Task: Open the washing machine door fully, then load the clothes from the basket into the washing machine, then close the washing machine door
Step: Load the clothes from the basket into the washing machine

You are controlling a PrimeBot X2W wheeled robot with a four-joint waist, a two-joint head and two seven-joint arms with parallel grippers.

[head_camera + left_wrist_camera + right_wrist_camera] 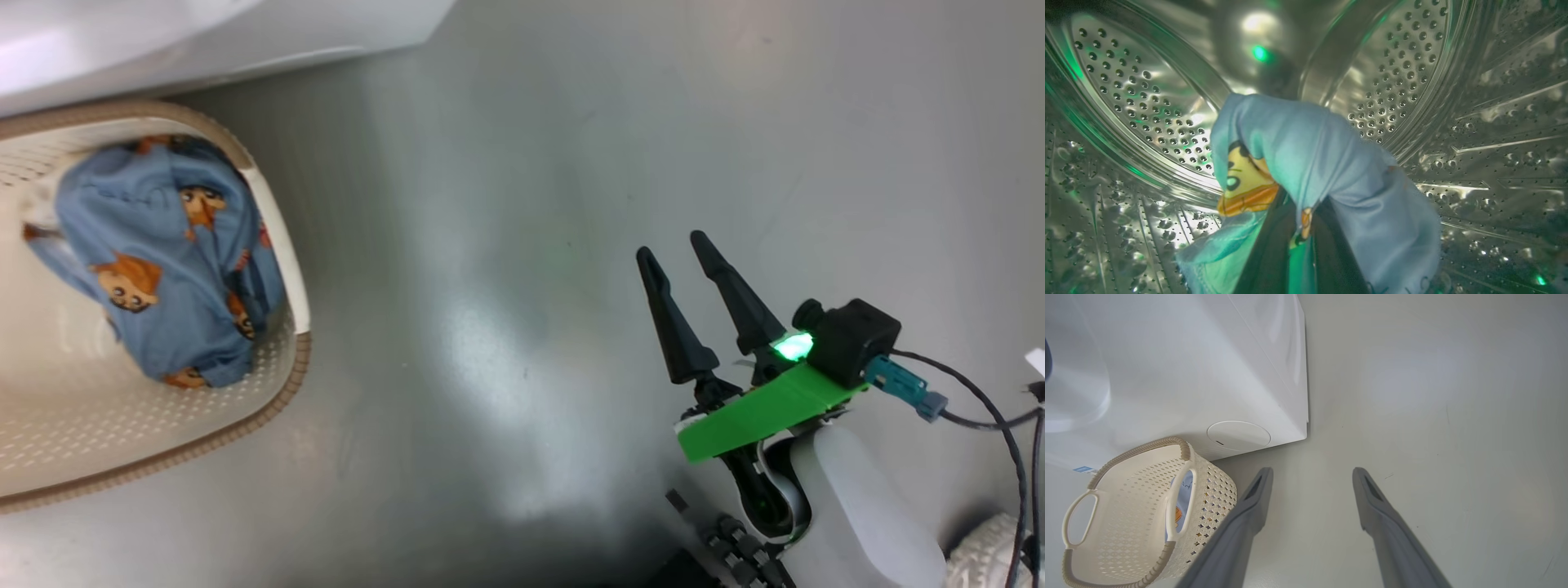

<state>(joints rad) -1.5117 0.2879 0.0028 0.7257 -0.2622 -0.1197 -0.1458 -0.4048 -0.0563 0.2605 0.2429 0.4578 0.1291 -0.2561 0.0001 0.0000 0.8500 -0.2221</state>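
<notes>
left gripper (1300, 222): pressed together, pinching a light-blue garment. Dark fingers (1274, 253) rise from the bottom edge of the left wrist view, and the cloth drapes over their tips.
held garment (1327, 155): one of the clothes, with an orange-and-yellow fox print on its left fold. It hangs inside the drum; can't tell whether it touches the steel.
drum (1147, 94): perforated steel all round the left gripper. Back wall far, ribbed side wall near, green light glinting on the metal.
right gripper (672, 247): fingers spread wide, nothing between them. Hovers over bare floor on the right side of the head view.
right wrist: green tab (759, 412) and black camera (853, 339) with a green light beside it. A cable (980, 408) runs off to the right.
floor (531, 245): glossy grey, lies between the right gripper and the basket.
basket (300, 359): left of the right gripper, well apart from it. Cream perforated walls, brown rim. Stands on the floor just in front of the washing machine.
clothes in basket (163, 261): one bunched blue fox-print garment against the basket's right wall.
washing machine (1208, 367): white body, far left. Round cover (1238, 435) sits low on its front near the corner. Blue label sticker (1084, 470) is just beyond the basket rim.
</notes>
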